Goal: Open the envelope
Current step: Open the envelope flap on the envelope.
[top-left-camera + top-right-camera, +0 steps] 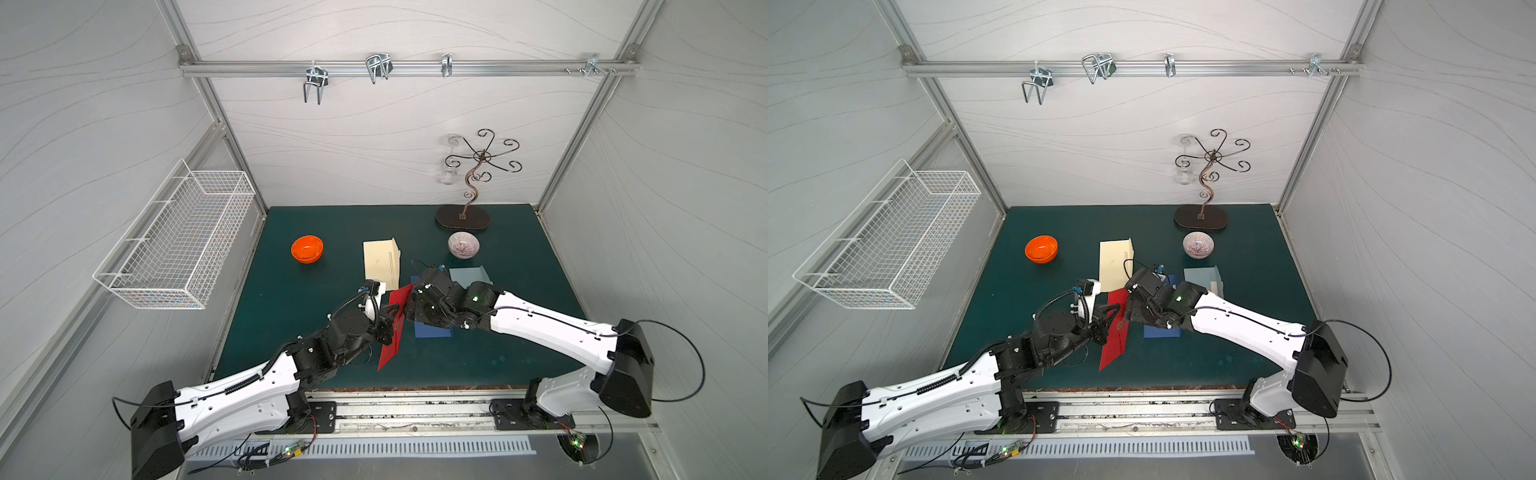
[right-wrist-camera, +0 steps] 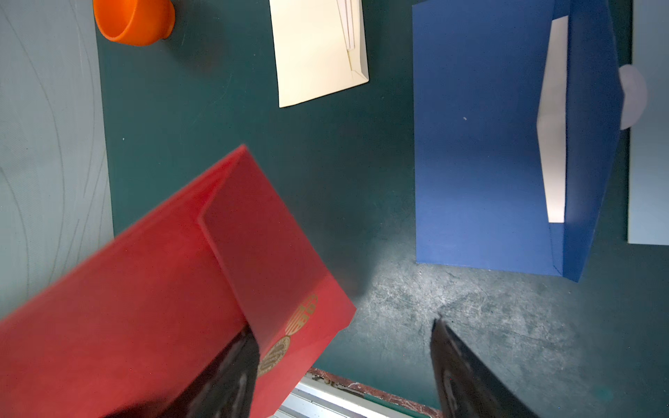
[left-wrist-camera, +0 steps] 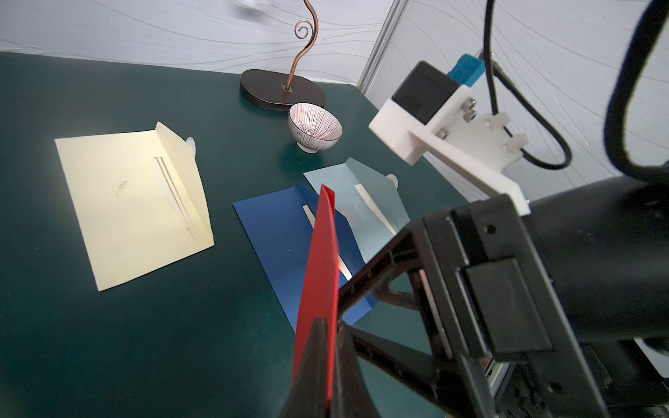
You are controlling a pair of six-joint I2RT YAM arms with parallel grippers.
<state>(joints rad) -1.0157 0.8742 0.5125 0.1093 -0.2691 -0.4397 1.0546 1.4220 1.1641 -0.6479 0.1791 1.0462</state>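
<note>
Holding the red envelope (image 3: 320, 253) on edge just beside the blue envelope (image 3: 275, 231), my left gripper (image 3: 327, 325) is clamped on it so the flap (image 2: 260, 235) faces my right gripper (image 2: 342, 325). Its fingers (image 2: 231, 369) stand apart, one at the flap's edge, I judge ready to lift it.

Envelopes (image 1: 380, 259), bowls (image 1: 307, 248), stand (image 1: 462, 217) on green table (image 1: 286, 307)

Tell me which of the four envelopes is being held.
The red envelope, clamped on edge in the left end effector; the cream, dark blue and pale blue envelopes lie flat.
</note>
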